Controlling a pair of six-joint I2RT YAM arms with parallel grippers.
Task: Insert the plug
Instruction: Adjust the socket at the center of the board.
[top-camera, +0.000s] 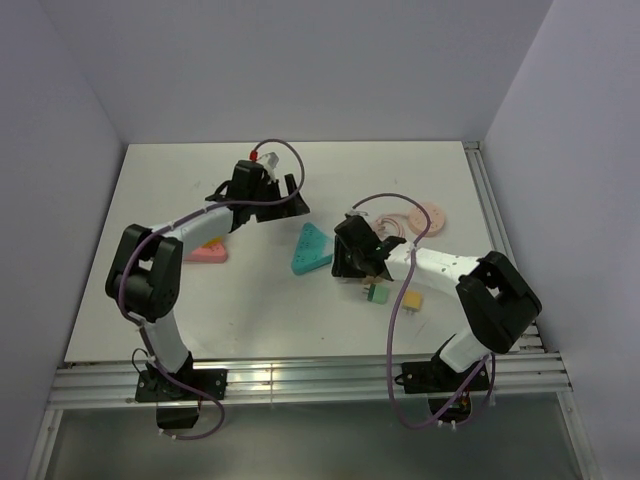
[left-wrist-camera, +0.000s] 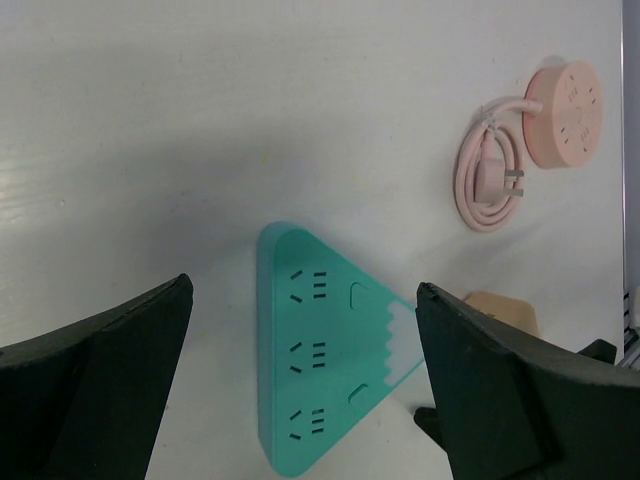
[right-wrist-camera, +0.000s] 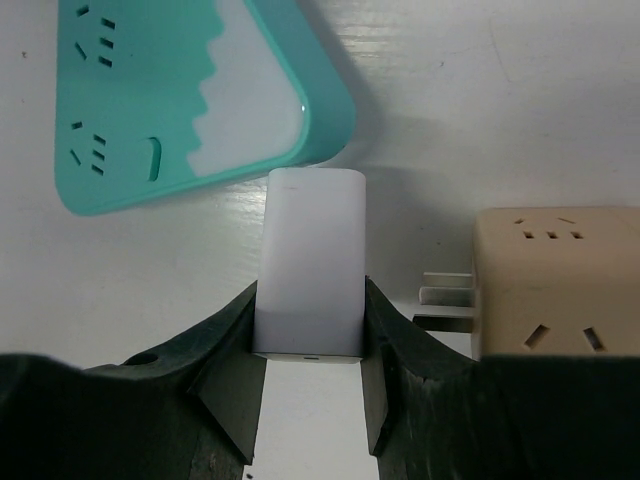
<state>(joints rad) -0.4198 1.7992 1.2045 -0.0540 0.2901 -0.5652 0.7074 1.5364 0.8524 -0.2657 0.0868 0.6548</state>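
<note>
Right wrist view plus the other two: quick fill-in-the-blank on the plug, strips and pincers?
1. The right pincer is shut on a ____ plug.
2. The left pincer hangs over the teal strip with its jaws ____, holding nothing.
3. The teal strip is shaped like a ____.
4. The round strip with the coiled cord is ____.
Missing words: white; open; triangle; pink.

**Spare sockets scattered on the white table**

A round pink socket hub (left-wrist-camera: 565, 112) lies at the far right, its pink cord (left-wrist-camera: 480, 170) coiled just beside it. A beige cube adapter (right-wrist-camera: 555, 280) shows metal prongs on its left side. A flat pink piece (top-camera: 207, 252) rests on the table (top-camera: 180, 180) at the left, and a small green block (top-camera: 377, 293) sits nearer the front.
</note>
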